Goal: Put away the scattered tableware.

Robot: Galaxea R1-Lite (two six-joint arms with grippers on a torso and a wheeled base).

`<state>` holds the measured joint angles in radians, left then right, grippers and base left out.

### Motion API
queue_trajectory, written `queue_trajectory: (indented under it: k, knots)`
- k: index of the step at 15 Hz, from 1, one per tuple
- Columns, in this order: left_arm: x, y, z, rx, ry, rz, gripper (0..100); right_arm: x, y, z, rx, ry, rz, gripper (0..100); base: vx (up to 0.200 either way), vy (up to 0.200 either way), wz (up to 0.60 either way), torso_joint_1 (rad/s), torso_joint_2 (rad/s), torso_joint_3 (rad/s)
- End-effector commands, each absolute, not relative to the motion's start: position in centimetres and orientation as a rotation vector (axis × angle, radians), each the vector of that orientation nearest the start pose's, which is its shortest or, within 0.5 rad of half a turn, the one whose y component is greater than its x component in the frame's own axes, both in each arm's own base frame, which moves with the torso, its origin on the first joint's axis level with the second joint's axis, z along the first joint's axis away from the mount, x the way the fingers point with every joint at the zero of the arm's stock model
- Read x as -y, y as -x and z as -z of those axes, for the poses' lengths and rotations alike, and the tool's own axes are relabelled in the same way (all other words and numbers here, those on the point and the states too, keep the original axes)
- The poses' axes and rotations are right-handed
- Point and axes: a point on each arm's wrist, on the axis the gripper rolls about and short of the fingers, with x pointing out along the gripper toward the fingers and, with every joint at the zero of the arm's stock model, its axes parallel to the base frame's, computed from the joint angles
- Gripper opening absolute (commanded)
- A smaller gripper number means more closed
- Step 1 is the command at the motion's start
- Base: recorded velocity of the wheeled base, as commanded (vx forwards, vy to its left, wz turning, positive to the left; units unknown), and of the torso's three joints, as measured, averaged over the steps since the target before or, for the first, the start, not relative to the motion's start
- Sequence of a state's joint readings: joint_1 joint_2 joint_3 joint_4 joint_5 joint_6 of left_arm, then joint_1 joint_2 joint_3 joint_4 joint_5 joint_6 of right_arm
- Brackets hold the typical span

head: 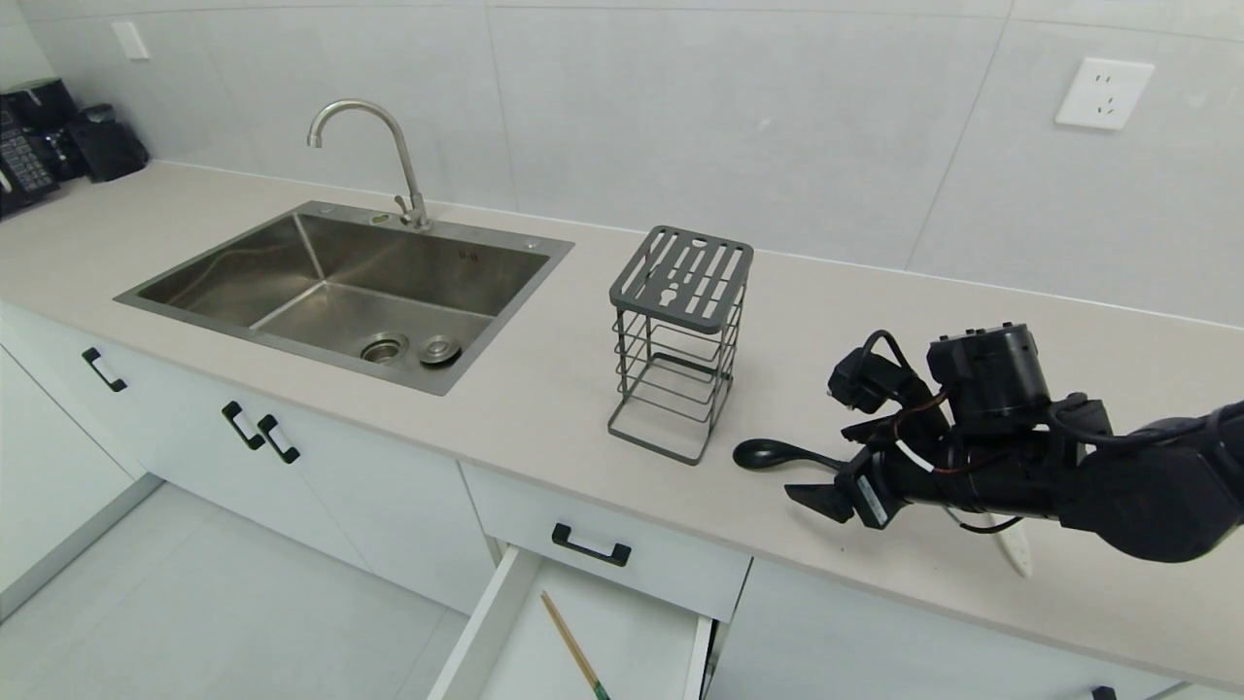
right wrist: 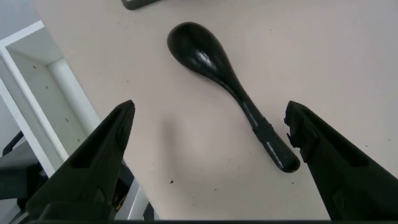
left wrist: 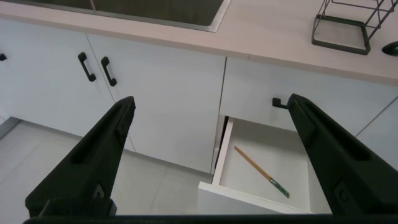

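On the pale countertop, right of the wire cutlery rack, lies one black soup spoon, bowl toward the rack and handle toward the right gripper. That gripper hovers just above the spoon, fingers spread wide. From its wrist view, the spoon lies slantwise between the two fingers, the handle's end close to one of them. Beneath the right arm there is one white utensil, partly hidden, kind uncertain. Below the counter edge is one open drawer holding a single chopstick. The left gripper hangs over the floor before that drawer, fingers likewise spread, holding nothing. To the left is a steel sink. The step in hand appears to be picking up the spoon. It would go best with the fingers lowered squarely across the narrow handle, not the rounded bowl, which would likely slip. The tips should nearly touch the counter before closing.
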<state>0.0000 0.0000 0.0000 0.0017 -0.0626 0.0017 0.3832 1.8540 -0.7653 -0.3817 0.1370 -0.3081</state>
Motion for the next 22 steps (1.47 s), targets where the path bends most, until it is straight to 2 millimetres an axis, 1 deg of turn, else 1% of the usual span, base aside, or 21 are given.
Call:
queue_trajectory:
  k: [1,7,12,17,18,22]
  knots:
    - [0.1,2.3,-7.5,-0.003,-0.001,0.063,100,-11.9,-28.9,-9.6,-0.645,0.377,-0.603,100,0.0,0.0,0.0,0.0,0.0,0.0]
    - [0.1,2.3,-7.5,-0.003,-0.001,0.063,100,-12.4,-30.7,-8.1,-0.678,0.378,-0.592,100,0.0,0.0,0.0,0.0,0.0,0.0]
    - [0.1,2.3,-7.5,-0.003,-0.001,0.063,100,-12.5,-31.6,-7.2,-0.693,0.375,-0.585,100,0.0,0.0,0.0,0.0,0.0,0.0]
    - [0.1,2.3,-7.5,-0.003,-0.001,0.063,100,-12.7,-32.4,-7.3,-0.68,0.366,-0.581,100,0.0,0.0,0.0,0.0,0.0,0.0]
    - [0.1,2.3,-7.5,-0.003,-0.001,0.063,100,-12.8,-32.5,-7.0,-0.688,0.367,-0.582,100,0.0,0.0,0.0,0.0,0.0,0.0]
    - [0.1,2.3,-7.5,-0.003,-0.001,0.063,100,-13.0,-32.9,-6.9,-0.683,0.365,-0.581,100,0.0,0.0,0.0,0.0,0.0,0.0]
